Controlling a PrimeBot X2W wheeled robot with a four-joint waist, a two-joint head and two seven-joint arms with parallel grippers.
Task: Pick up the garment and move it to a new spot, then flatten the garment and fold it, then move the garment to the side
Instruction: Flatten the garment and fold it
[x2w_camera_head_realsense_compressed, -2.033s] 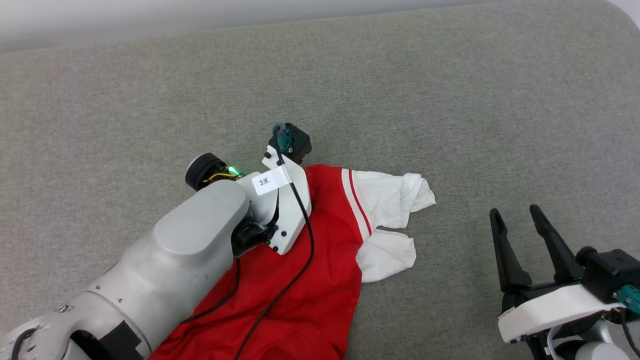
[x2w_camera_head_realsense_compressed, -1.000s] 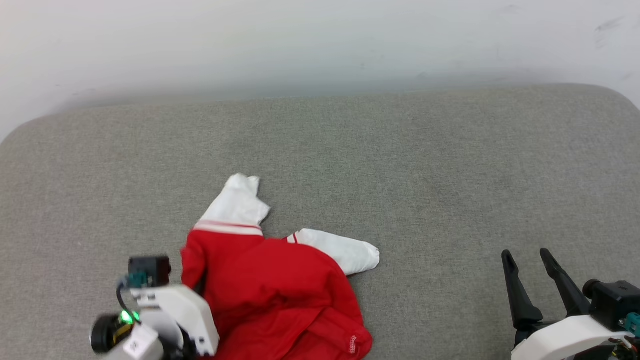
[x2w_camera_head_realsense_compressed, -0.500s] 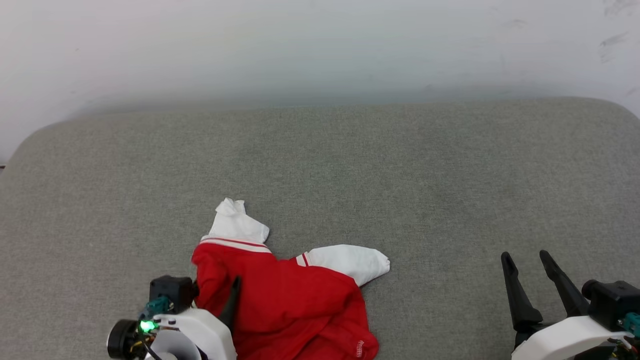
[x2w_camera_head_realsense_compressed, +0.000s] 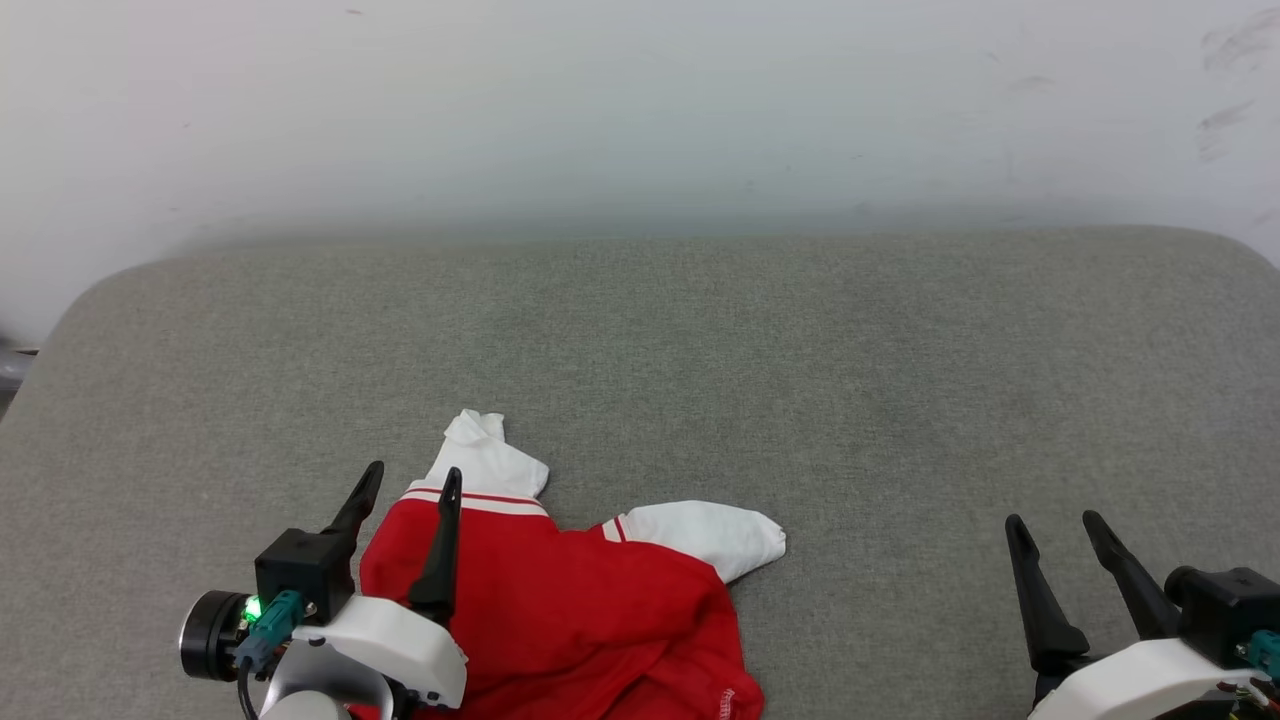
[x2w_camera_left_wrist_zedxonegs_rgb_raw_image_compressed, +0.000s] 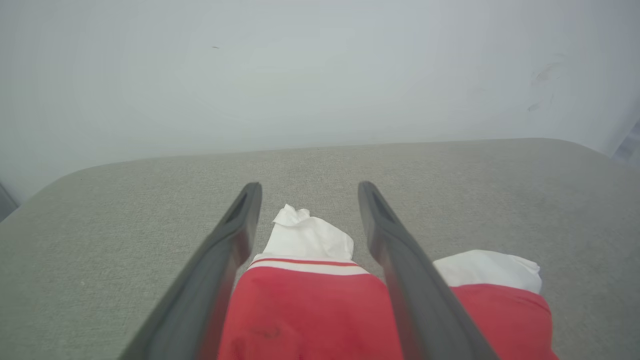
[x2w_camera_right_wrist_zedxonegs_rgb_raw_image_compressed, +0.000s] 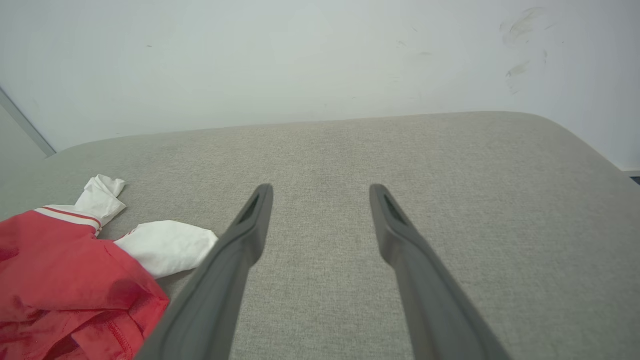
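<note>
My left tool (x2w_camera_head_realsense_compressed: 415, 470) has just let go, jaws now apart over the shirt (x2w_camera_head_realsense_compressed: 580, 610), which lies crumpled at the lower left of the grey cushion (x2w_camera_head_realsense_compressed: 700, 350). Move done, I judge; flattening comes next. My right tool (x2w_camera_head_realsense_compressed: 1052, 518) stands apart, empty.

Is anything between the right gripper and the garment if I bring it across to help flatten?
Nothing visible. Only bare grey cushion lies between the open right gripper and the garment, whose nearest part is a white sleeve.
</note>
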